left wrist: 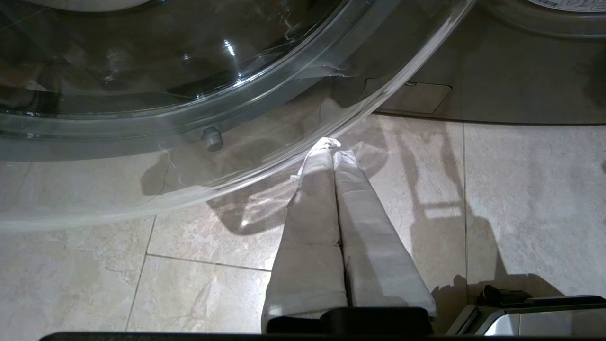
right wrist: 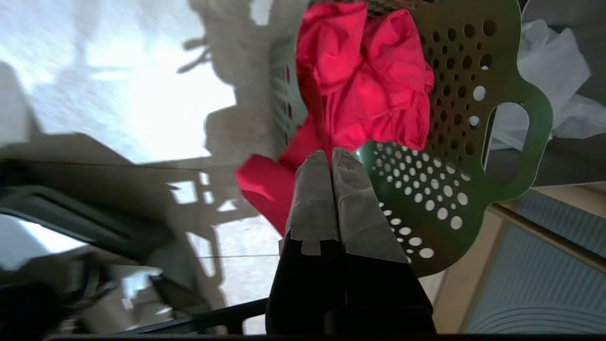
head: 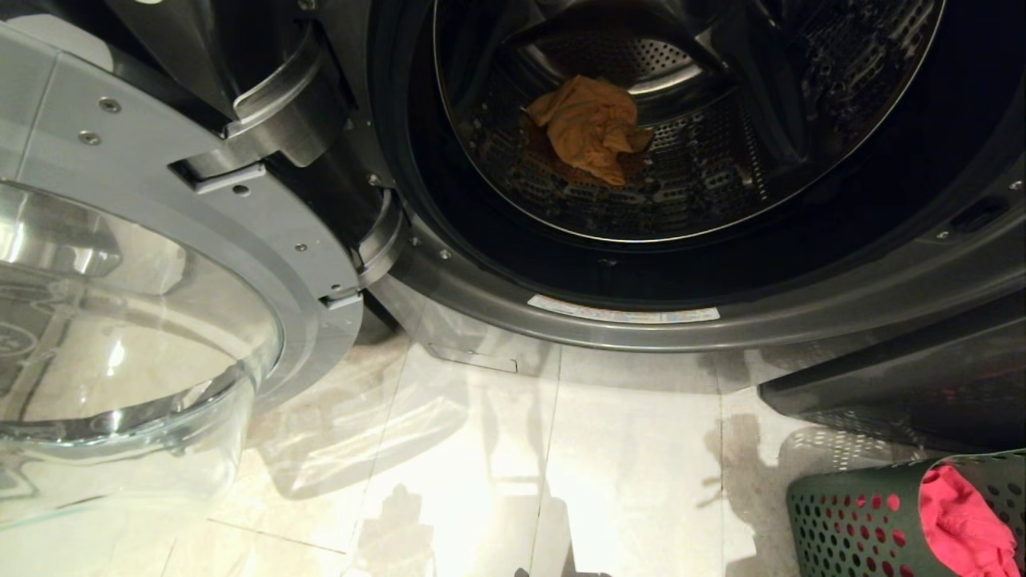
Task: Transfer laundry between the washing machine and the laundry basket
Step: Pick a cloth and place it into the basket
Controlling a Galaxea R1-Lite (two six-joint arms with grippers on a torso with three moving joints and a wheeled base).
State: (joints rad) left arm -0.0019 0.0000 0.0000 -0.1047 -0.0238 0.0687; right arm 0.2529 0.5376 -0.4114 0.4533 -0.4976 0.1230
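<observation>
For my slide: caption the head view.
Yellow-orange garment in perforated steel drum; red-pink garment in dark green holed basket.

Perforated shiny steel drum (head: 689, 160), clear glossy glass door (head: 120, 344), matt plastic basket (head: 850, 521) (crumpled cloth inside).

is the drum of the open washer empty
No, a yellow-orange garment lies crumpled on the perforated floor of the drum.

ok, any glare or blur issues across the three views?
Head view: floor tiles glare-washed, drum interior dark. Left wrist view: reflections streak the glass door. Right wrist view: blown-out floor, motion blur at one edge, red-pink garment sharp.
</observation>
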